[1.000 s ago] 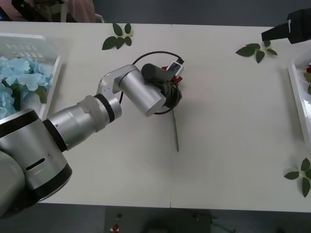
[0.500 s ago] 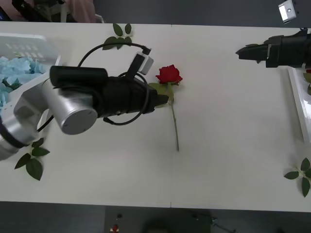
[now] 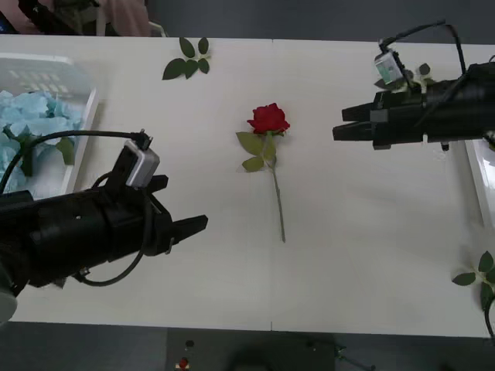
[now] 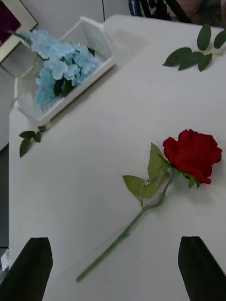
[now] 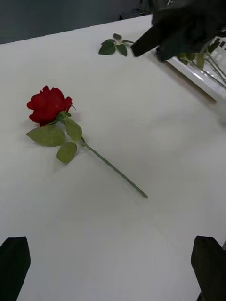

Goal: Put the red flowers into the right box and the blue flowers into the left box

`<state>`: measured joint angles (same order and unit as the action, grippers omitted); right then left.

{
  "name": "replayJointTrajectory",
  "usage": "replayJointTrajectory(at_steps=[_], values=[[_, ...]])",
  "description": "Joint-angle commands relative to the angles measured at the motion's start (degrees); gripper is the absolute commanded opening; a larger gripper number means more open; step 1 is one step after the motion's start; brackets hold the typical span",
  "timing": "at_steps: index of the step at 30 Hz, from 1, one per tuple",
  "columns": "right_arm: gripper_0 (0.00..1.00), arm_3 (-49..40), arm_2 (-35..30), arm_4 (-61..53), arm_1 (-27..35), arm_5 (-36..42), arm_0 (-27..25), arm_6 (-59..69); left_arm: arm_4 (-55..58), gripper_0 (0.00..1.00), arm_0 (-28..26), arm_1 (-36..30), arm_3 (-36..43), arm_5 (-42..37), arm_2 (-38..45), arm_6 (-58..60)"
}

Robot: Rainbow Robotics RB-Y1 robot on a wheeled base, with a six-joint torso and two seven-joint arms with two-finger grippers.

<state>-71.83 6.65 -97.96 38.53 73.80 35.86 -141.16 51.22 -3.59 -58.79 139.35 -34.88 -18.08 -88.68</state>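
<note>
We see that the left claw [image 3: 197, 224] has pulled back toward 8 o'clock with its fingers spread and empty, leaving the rose [image 3: 268, 119] lying free mid-counter [image 3: 356, 255], stem trailing to 6 o'clock. The right claw [image 3: 340, 128] has swung in from 2 o'clock, fingers parted and holding nothing, now near the bloom at its 3 o'clock. We judge this a hand-over of the reach: the right arm is placed to pick the rose.

The left box [image 3: 83, 116], at 10 o'clock, holds blue flowers [image 3: 35, 116]. The right box [image 3: 473, 158], at 3 o'clock, shows its rim and, inside, green stems and leaves.
</note>
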Motion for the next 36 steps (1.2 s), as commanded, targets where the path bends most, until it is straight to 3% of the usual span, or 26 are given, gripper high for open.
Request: replayJointTrajectory(at_steps=[1,4,6,10,14,22,26,36], values=[[0.78,-5.9,-0.1,11.1,-5.1,-1.3,1.7,12.7,1.2,1.00,-7.5,-0.9,5.8,0.6,6.7,-6.4],[0.78,-8.8,-0.1,20.6,-8.5,-1.2,2.3,19.2,1.9,1.00,-9.9,2.7,6.9,-1.7,9.3,-9.8],[0.78,-10.3,0.6,27.5,-10.9,-0.8,3.3,23.7,2.5,1.00,-9.8,7.6,7.0,-7.6,11.8,-13.6],[0.78,-11.0,3.5,36.3,-13.7,-0.7,5.4,31.9,4.2,1.00,-3.5,18.4,4.6,-23.4,16.9,-18.3],[0.78,-11.0,6.7,43.6,-15.5,-0.7,7.7,39.5,8.8,1.00,2.1,23.3,-0.6,-30.0,17.9,-21.2],[0.78,-10.9,15.6,58.4,-17.8,-0.3,11.2,59.5,15.3,1.00,8.1,22.8,-11.1,-23.0,11.3,-29.5],[0.78,-10.7,18.1,63.1,-18.8,-0.3,11.2,63.1,15.7,1.00,8.2,21.8,-12.2,-18.3,8.6,-29.8],[0.78,-6.7,19.7,71.1,-21.1,-3.2,11.3,67.8,18.6,1.00,8.6,18.9,-12.2,-16.7,6.7,-29.9]])
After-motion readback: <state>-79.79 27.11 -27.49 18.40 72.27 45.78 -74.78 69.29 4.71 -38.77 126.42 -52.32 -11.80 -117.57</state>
